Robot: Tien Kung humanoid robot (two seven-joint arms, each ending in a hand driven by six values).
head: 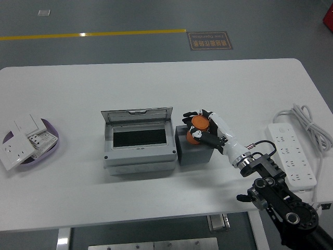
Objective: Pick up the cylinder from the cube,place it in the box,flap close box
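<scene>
Right of the frame's centre, the right robot hand [200, 127], white-shelled with black fingers, is closed around the small orange cylinder [198, 124], which sits on or just above the dark grey cube [193, 154] (contact underneath is hidden). The grey plastic box [138, 156] with its clear hinged flap [136, 114] raised stands just left of the cube, touching or nearly so. The cylinder's carry therefore runs leftward across the white surface [156, 203], probably over the box's near wall. No left arm shows.
</scene>
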